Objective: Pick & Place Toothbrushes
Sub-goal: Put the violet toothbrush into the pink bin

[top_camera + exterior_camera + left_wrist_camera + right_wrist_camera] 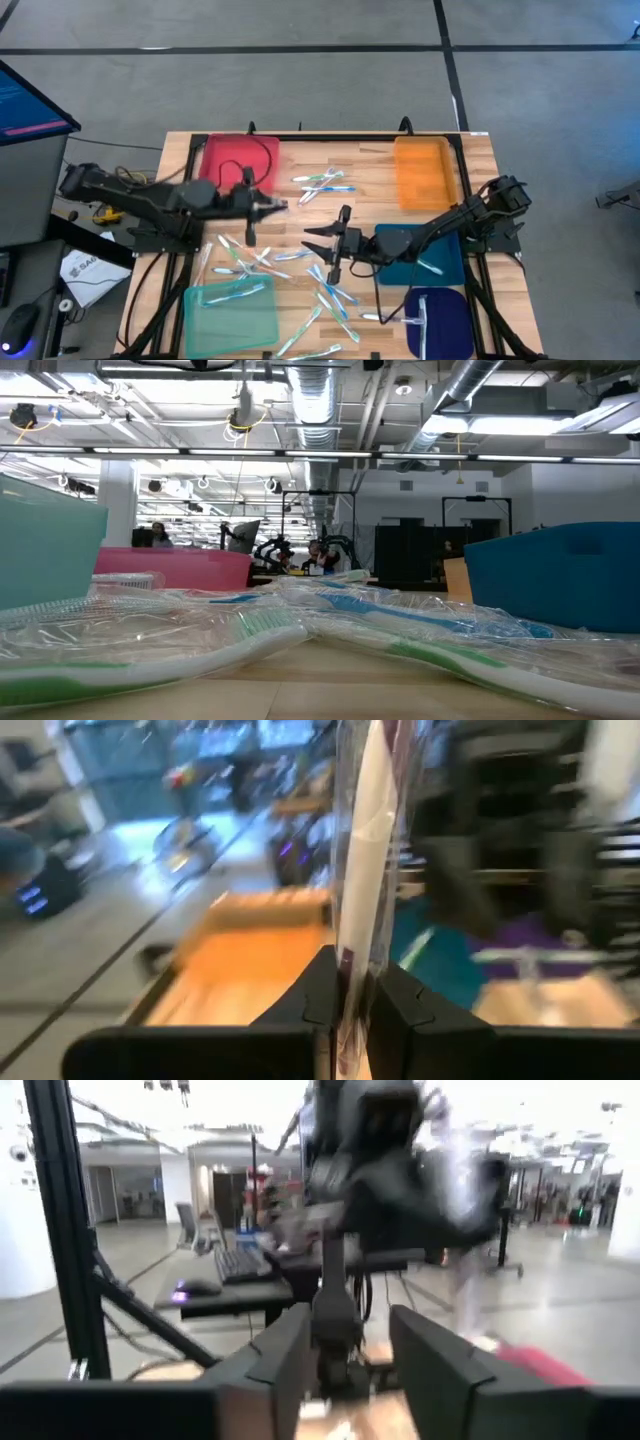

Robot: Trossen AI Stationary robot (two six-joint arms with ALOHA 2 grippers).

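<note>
Many toothbrushes [322, 183] in clear wrappers lie scattered mid-table, some in the trays near the front edge. The left gripper [350, 1005] is clamped on one wrapped toothbrush [362, 850] above the table near the red tray [238, 160]. The right gripper [345, 1355], fingers apart, hangs over the table's middle. No writing is legible

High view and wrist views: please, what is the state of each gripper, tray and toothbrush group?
left gripper: shut on a wrapped toothbrush.
right gripper: open, holding nothing.
green tray: holds a blue toothbrush.
teal tray: holds a white toothbrush.
blue tray: holds a pale toothbrush.
loose toothbrushes: lying on the table.
</note>
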